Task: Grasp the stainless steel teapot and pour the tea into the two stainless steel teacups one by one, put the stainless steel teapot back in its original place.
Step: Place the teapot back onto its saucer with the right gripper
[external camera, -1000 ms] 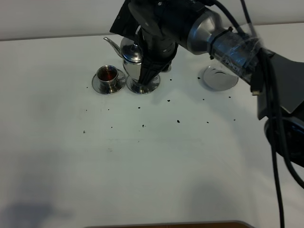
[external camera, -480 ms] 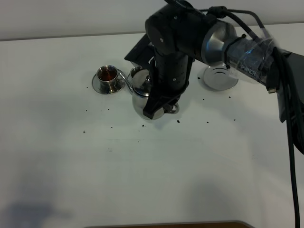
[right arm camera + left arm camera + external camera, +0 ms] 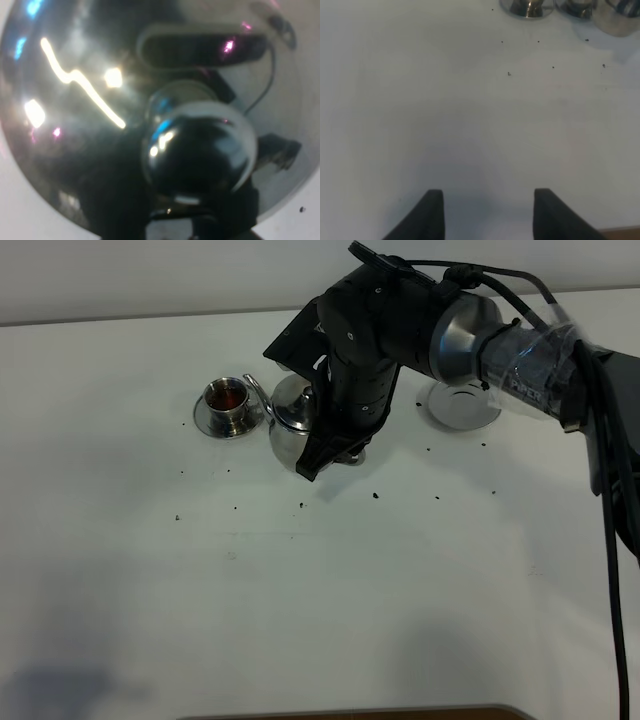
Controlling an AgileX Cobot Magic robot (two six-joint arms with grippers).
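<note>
My right gripper (image 3: 335, 440) is shut on the stainless steel teapot (image 3: 290, 427) and holds it above the table, its spout pointing at the left teacup (image 3: 228, 400). That cup stands on its saucer and holds reddish tea. The second teacup is hidden behind the teapot and arm in the exterior view; in the left wrist view it (image 3: 577, 6) shows between the first cup (image 3: 527, 6) and the teapot (image 3: 620, 22). The teapot's lid and knob (image 3: 200, 145) fill the right wrist view. The empty ringed saucer (image 3: 462, 403) lies at the right. My left gripper (image 3: 487, 215) is open and empty over bare table.
Small dark specks (image 3: 375, 495) are scattered on the white table (image 3: 300, 600) in front of the cups. The right arm with its cables (image 3: 520, 350) reaches in from the right, over the ringed saucer. A wooden edge shows at the table's front.
The right arm has carried the teapot from behind the cups forward toward the table's front, then slightly back again. The left gripper's earlier state is not shown.
</note>
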